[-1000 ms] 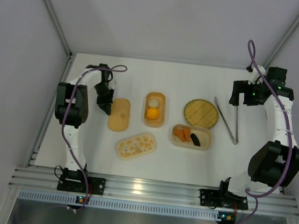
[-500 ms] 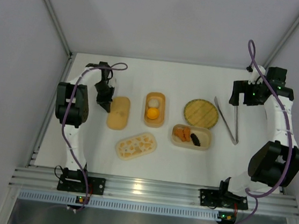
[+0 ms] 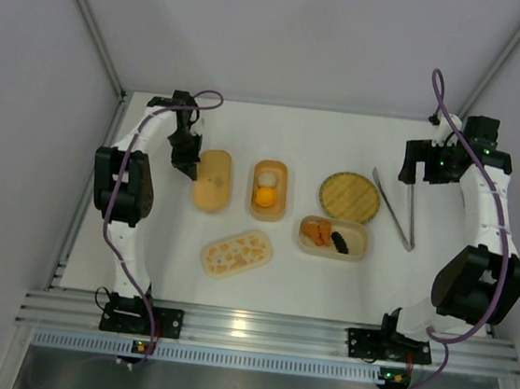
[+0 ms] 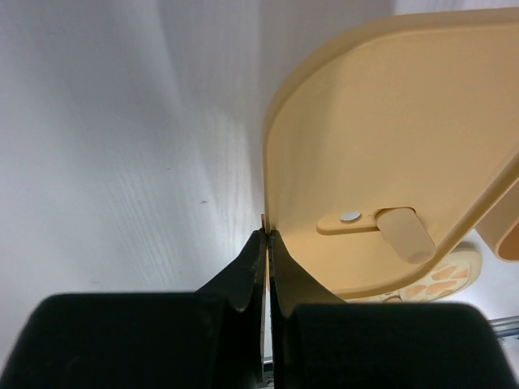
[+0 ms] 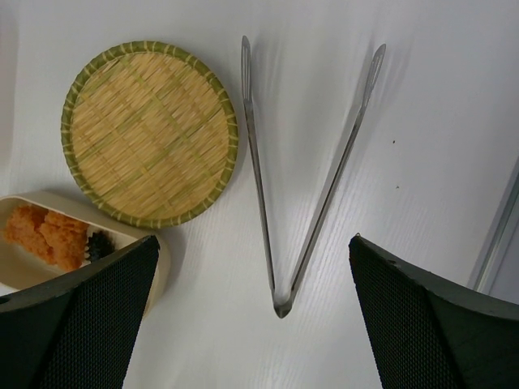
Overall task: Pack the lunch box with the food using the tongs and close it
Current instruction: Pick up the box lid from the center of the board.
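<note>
One plain tan lid (image 4: 389, 130) is pinched at its edge by the left gripper (image 4: 266, 239), jaws pressed together on it. The right gripper (image 5: 251, 243) is spread wide above one pair of tongs (image 5: 312, 203), laid beside one round woven plate (image 5: 150, 134). Two trays are seen. One whitish ball (image 3: 267, 175) and one yellow-orange ball (image 3: 264, 196) are in the middle tray (image 3: 282, 192). Orange chunks (image 5: 45, 235) and one dark piece (image 5: 101, 243) are in the other tray (image 3: 360, 243). One patterned lid (image 3: 236, 252) is laid near the front.

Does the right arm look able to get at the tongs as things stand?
Probably yes: the right gripper hangs open above the tongs, which lie bare on the table beside the woven plate, with nothing over them.
</note>
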